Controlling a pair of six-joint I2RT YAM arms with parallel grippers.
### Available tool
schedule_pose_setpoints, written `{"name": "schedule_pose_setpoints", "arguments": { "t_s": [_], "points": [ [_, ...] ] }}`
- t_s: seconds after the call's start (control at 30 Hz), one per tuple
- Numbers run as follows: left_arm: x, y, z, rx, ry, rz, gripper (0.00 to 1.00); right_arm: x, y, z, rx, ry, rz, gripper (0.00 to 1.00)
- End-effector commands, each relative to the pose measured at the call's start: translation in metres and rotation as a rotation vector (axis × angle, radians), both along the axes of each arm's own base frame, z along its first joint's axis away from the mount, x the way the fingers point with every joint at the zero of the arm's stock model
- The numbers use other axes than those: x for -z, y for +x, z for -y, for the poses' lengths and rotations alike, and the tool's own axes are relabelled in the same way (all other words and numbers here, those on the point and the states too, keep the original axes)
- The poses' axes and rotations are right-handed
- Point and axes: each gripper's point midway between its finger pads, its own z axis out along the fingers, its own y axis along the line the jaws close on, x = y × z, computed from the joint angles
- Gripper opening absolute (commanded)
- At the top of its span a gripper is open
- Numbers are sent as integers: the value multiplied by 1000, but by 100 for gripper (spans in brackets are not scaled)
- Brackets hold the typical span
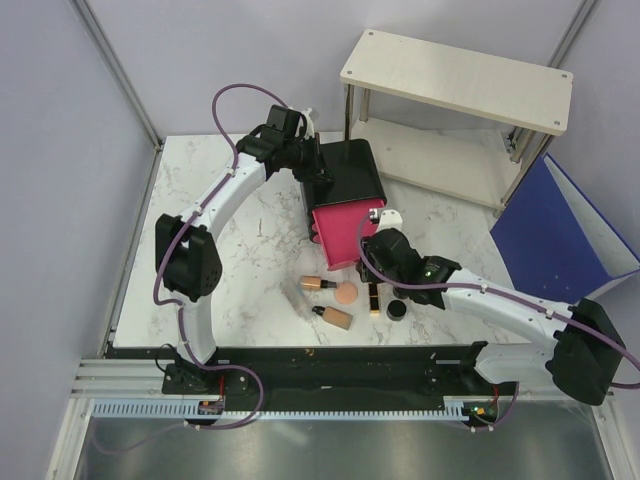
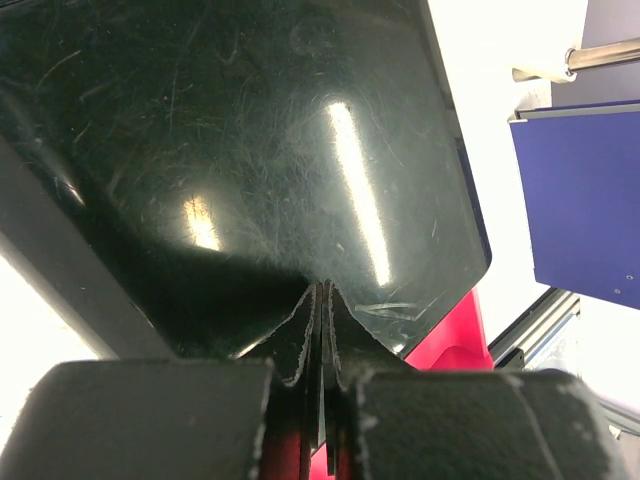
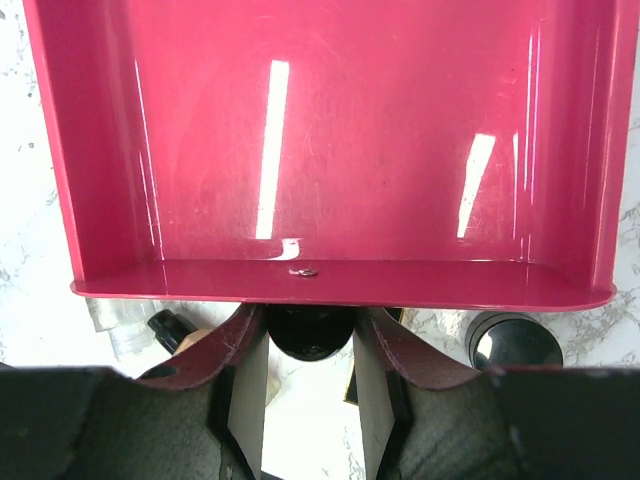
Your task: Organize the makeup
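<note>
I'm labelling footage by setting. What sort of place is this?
Probably a robotics lab test cell, not a home: a left arm and right arm bolted to a rail, grey partition walls, and makeup staged on a marble-look table.

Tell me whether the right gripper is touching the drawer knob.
Touching. The right wrist view shows the black knob wedged between the right gripper's fingers, with both of them against its sides and no gap visible.

We see a white worktop (image 1: 250,240) veined with grey marbling. The box (image 1: 352,168) is glossy black, its drawer (image 3: 320,150) bright pink with a black knob (image 3: 310,335). The bottles (image 1: 318,284) are tan, the disc (image 1: 346,293) peach, the jar (image 1: 396,310) black, the lipstick (image 1: 374,297) black and gold. The panel (image 1: 560,225) is deep blue.
</note>
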Motion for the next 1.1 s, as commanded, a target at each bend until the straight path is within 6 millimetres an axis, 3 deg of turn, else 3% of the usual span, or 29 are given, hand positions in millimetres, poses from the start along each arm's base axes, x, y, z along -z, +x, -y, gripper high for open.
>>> {"name": "schedule_pose_setpoints", "arguments": {
  "t_s": [0.0,0.2,0.33,0.63,0.67,0.77,0.93,1.07],
  "points": [
    [75,-28,-22,-26,166,-217,2,7,1,9,31,-51,-9,3],
    [79,-30,-23,-22,170,-225,2,-3,13,-6,14,-43,14,6],
    [80,-31,-25,-22,176,-229,2,0,15,-16,-5,-39,2,8],
    [82,-33,-26,-19,180,-231,2,-2,12,-23,-34,-21,6,40],
    [84,-34,-26,-19,182,-236,2,-3,12,-22,-34,-20,5,51],
    [84,-34,-27,-20,186,-233,2,-3,8,-21,-40,-19,4,67],
    [79,-33,-27,-16,183,-218,4,-8,3,-20,-57,-8,7,77],
    [73,-32,-29,-20,187,-196,8,-10,-4,-20,-88,-19,-5,79]
  ]
}}
